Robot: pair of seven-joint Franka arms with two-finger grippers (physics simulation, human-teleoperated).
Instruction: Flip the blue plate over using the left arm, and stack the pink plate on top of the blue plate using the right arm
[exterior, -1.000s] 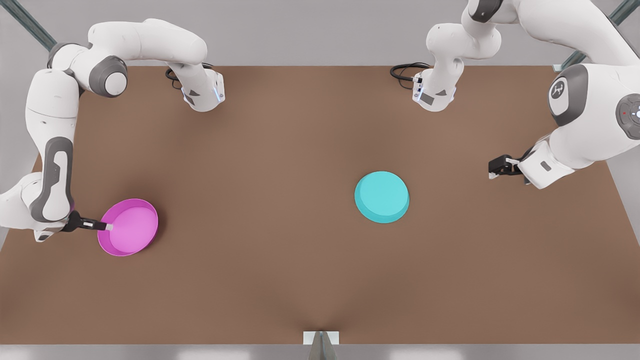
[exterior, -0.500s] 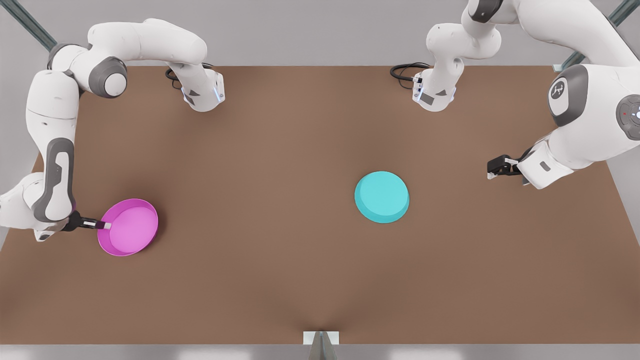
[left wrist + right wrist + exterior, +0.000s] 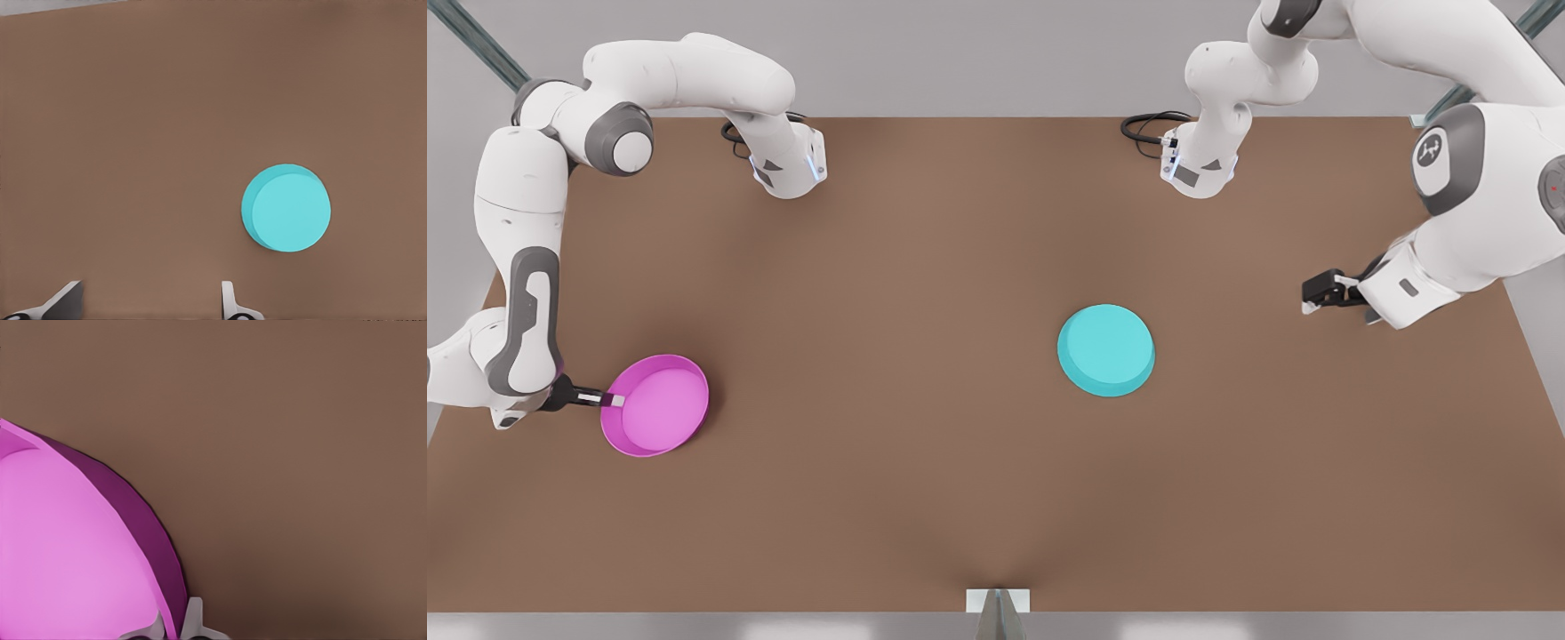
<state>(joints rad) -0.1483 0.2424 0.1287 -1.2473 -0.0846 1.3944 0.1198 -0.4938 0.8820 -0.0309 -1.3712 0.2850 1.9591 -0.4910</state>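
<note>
Two plates and two arms share one brown counter [image 3: 925, 498]. Nearest the camera lies the pink plate [image 3: 656, 405], rim up, at the front view's left; the right gripper [image 3: 612, 400] has its fingers [image 3: 193, 620] closed on the plate's rim — one inside, one outside. Farther back and toward the front view's right, the blue plate [image 3: 1106, 349] rests upside down, flat underside up, well apart from the pink one. Beyond it the left gripper [image 3: 1309, 304] hovers with fingers [image 3: 228, 300] spread open, holding nothing — its arm is cut off by the frame edge.
</note>
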